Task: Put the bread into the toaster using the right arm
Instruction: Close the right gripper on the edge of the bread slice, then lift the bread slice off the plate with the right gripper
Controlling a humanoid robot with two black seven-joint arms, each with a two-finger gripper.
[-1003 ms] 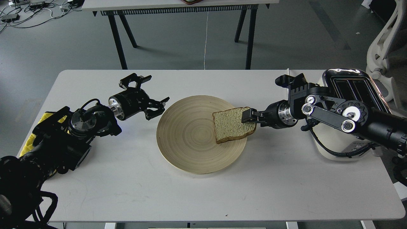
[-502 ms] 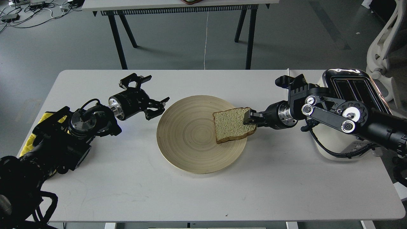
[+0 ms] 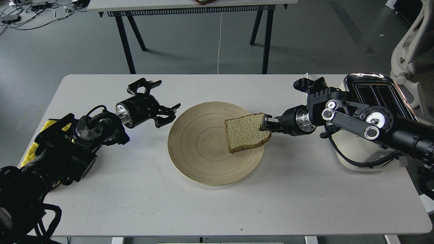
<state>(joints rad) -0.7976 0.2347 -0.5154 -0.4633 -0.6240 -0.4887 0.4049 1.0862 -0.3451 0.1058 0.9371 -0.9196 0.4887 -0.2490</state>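
A slice of bread (image 3: pixel 247 133) with a brown crust lies on the right half of a round wooden plate (image 3: pixel 200 149) in the middle of the white table. My right gripper (image 3: pixel 265 123) reaches in from the right and is shut on the bread's right edge; that edge looks slightly raised. The toaster (image 3: pixel 374 89), cream-white with a chrome top and two black slots, stands at the table's right end, partly hidden by my right arm. My left gripper (image 3: pixel 159 101) is open and empty, left of the plate.
The white table (image 3: pixel 135 189) ends close behind the toaster. A yellow cloth (image 3: pixel 39 135) lies under my left arm. Another table's black legs (image 3: pixel 125 40) and a white chair (image 3: pixel 407 51) stand behind. A white cord (image 3: pixel 219 44) hangs at the back.
My right gripper still holds the bread's right edge. The bread has shifted slightly left and up on the plate. My left arm has not moved.
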